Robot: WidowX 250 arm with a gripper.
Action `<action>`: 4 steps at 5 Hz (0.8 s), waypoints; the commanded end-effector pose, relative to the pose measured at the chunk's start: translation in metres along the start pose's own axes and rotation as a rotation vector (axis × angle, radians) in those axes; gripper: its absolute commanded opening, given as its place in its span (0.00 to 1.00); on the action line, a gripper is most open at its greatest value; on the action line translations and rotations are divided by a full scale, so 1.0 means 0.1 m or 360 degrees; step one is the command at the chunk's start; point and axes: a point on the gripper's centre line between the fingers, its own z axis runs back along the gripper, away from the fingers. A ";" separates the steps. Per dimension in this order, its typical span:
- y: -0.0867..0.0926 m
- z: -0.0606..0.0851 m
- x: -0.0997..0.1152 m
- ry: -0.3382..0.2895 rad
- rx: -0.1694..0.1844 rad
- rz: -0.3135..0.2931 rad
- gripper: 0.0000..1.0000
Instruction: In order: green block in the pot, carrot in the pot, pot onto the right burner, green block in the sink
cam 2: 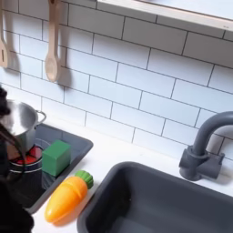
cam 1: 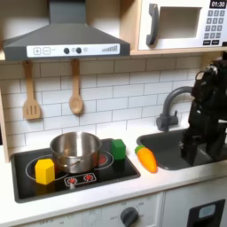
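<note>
- First exterior view: the pot [cam 1: 75, 152] is sitting in the lower left of the frame on the black cooktop [cam 1: 97, 182]. Its bowl is looking empty as far as its shiny inside allows a reading.
- The green block [cam 1: 118, 148] is standing just right of the pot, at the cooktop's right edge and outside the pot.
- The carrot [cam 1: 146, 159] is lying on the white surface [cam 1: 164, 182] between the cooktop and the sink [cam 1: 168, 144], its green tip pointing toward the upper left of the frame.
- A yellow block [cam 1: 44, 170] is resting at the lower left of the pot. Red burner markings [cam 1: 80, 180] are showing in front of the pot; which ring counts as the right burner cannot be settled from here.
- The arm [cam 1: 208, 106] is standing at the right of the frame over the sink. Its hand is lost in dark shapes, but it is well open and is not holding anything.
- Second exterior view: the green block [cam 2: 56, 157] is sitting on the cooktop corner [cam 2: 82, 146], with the carrot [cam 2: 66, 198] just below it on the surface, near the sink [cam 2: 164, 205] wall.
- The pot [cam 2: 25, 123] is showing at the left edge of the frame, apart from the block.
- The faucet [cam 2: 205, 146] is rising at the right of the frame.
- Judgement: none of the four steps is appearing done. Block and carrot are both outside the pot, so the loading, the slide and the move to the sink are all remaining.
</note>
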 end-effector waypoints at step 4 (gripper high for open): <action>0.29 -0.08 0.52 -0.0055 -0.0007 0.0075 1.00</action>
